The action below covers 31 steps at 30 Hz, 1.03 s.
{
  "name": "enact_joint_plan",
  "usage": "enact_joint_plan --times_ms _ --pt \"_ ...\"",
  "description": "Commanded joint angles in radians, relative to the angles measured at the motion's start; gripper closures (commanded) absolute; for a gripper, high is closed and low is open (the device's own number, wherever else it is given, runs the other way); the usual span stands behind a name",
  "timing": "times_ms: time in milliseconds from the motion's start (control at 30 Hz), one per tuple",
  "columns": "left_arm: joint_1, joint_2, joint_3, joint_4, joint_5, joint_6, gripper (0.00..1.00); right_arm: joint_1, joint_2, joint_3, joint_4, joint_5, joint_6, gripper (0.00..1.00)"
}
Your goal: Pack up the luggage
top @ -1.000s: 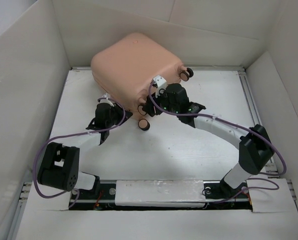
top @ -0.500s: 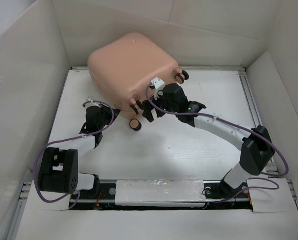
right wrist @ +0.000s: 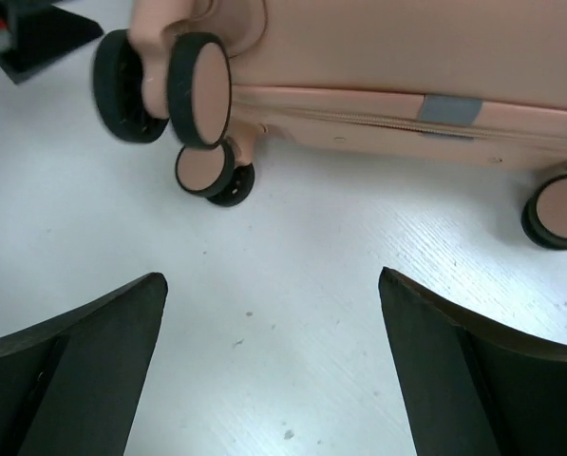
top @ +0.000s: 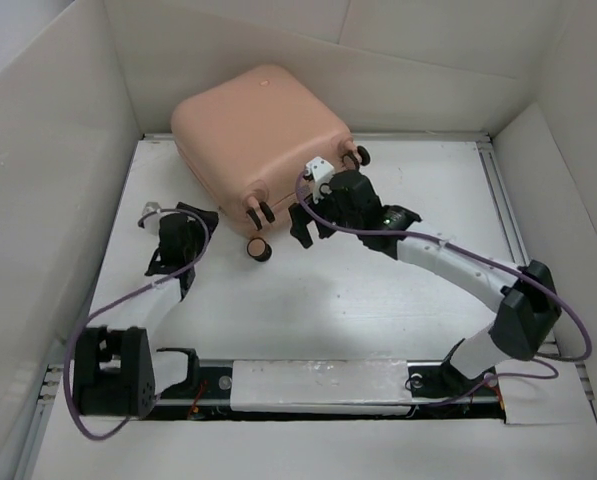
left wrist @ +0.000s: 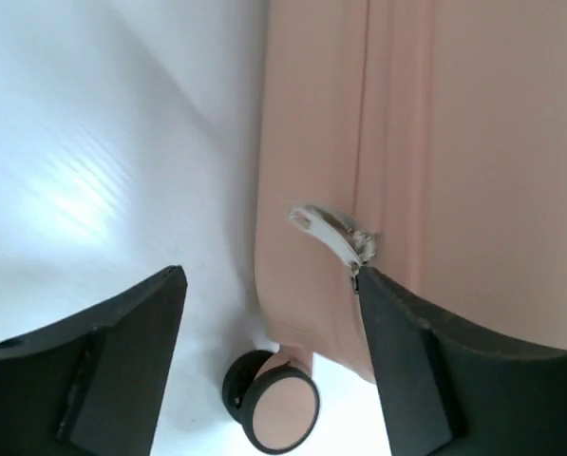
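Observation:
The luggage [top: 258, 125], a pale peach-pink hard shell, lies shut at the back left, with its caster wheels [top: 259, 248] pointing at the arms. My left gripper [top: 200, 218] is open beside the case's near-left corner. In the left wrist view the luggage [left wrist: 435, 142] fills the right side and its metal zipper pull [left wrist: 330, 233] hangs just at my right fingertip; a wheel [left wrist: 278, 408] shows between the open left gripper [left wrist: 269, 275] jaws. My right gripper [top: 300, 222] is wide open just short of the wheeled side, holding nothing. In the right wrist view the right gripper [right wrist: 274, 277] frames bare table, below the luggage [right wrist: 406, 57] and its wheels [right wrist: 198, 90].
White walls [top: 48, 200] box in the table on the left, back and right. A metal rail [top: 318, 385] with the arm bases runs along the near edge. Purple cables [top: 448, 255] loop along both arms.
The luggage has slid to the left. My left gripper opened and drew back left, away from the case. My right gripper opened to full width.

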Motion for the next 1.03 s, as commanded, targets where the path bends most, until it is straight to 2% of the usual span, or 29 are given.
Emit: enact_joint_plan --times_ms 0,33,67,100,233,333,367,467,500,600,800,867,1000 --pt "0.025 -0.306 -0.024 -0.089 -0.170 -0.007 0.23 0.043 -0.191 -0.042 0.061 0.045 0.026 0.01" --pt "0.025 -0.379 -0.024 -0.143 -0.170 -0.006 0.19 0.043 -0.222 -0.051 0.061 0.056 0.036 0.01" --pt "0.025 -0.517 -0.024 -0.173 -0.180 0.012 0.09 0.065 -0.250 -0.069 0.061 0.090 0.037 0.01" --pt "0.025 -0.579 -0.002 -0.207 -0.180 0.033 0.00 0.066 -0.303 -0.079 0.044 0.110 0.050 0.01" --pt "0.016 -0.765 0.054 -0.355 -0.138 0.113 0.00 0.107 -0.429 -0.142 0.023 0.184 0.096 0.01" --pt "0.016 -0.823 0.067 -0.452 -0.002 0.167 0.00 0.125 -0.515 -0.207 0.004 0.243 0.136 0.01" --pt "0.016 -0.837 0.056 -0.452 0.103 0.184 0.00 0.126 -0.538 -0.227 -0.008 0.262 0.159 0.01" --pt "0.016 -0.869 0.044 -0.463 0.262 0.246 0.00 0.150 -0.642 -0.304 -0.037 0.331 0.196 0.01" --pt "0.016 -0.869 0.044 -0.472 0.365 0.268 0.00 0.150 -0.670 -0.321 -0.054 0.351 0.226 0.01" --pt "0.016 -0.869 0.065 -0.517 0.490 0.312 0.00 0.162 -0.793 -0.388 -0.115 0.400 0.285 0.01" --pt "0.016 -0.938 0.036 -0.502 0.599 0.291 0.00 0.172 -0.963 -0.525 -0.146 0.431 0.333 0.01" --pt "0.016 -0.952 0.012 -0.459 0.642 0.282 0.00 0.172 -0.972 -0.550 -0.146 0.431 0.333 0.01" --pt "0.016 -0.961 -0.042 -0.446 0.624 0.268 0.00 0.172 -0.962 -0.617 -0.064 0.362 0.322 0.01"
